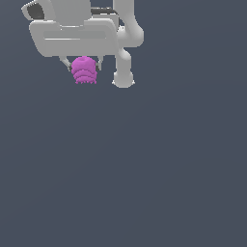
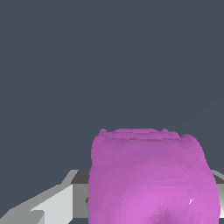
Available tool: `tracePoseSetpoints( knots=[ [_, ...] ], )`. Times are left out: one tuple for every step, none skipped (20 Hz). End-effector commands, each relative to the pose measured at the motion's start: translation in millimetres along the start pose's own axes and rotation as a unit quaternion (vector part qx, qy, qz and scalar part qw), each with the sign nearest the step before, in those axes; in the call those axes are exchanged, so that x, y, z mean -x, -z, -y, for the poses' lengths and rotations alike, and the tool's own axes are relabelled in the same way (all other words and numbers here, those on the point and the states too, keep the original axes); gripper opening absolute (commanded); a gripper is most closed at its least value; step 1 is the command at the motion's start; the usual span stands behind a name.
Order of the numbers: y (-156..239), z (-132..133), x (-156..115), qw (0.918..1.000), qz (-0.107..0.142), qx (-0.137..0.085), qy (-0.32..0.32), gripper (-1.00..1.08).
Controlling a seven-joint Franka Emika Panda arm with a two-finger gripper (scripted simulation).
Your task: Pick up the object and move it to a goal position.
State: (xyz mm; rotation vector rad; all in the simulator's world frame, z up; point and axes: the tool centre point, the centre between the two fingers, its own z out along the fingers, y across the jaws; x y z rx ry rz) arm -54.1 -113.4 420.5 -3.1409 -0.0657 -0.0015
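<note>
Close in, the wrist view is filled by the lump [image 2: 153,179], with one of the fingers [image 2: 59,203] showing grey beside it. From the exterior view I read the fingers [image 1: 83,65] as closed on the lump [image 1: 84,71], which hangs between them under the white hand. I'd carry it slowly, grip held firm, no wrist twist. Its ridges run crosswise, nubs pointing down away from the hand; it looks near round, long axis unclear. Beyond it I see no goal marker

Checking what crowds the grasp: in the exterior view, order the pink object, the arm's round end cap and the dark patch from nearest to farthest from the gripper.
1. Pink object, between the gripper fingers.
2. Round end cap, toward the exterior view's right.
3. Dark patch, at the upper left.
</note>
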Motion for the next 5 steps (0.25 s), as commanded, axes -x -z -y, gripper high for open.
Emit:
tracePoseSetpoints(
  knots=[
    [3.6, -1.8, 0.1, 1.0, 0.0, 0.0, 0.0, -1.0],
    [3.8, -2.0, -0.1, 1.0, 0.0, 0.0, 0.0, -1.0],
    [3.5, -1.9, -0.4, 1.0, 0.0, 0.0, 0.0, -1.0],
    [2.8, -1.6, -0.7, 1.0, 0.0, 0.0, 0.0, -1.0],
    [2.6, -1.5, -0.8, 1.0, 0.0, 0.0, 0.0, -1.0]
  ],
)
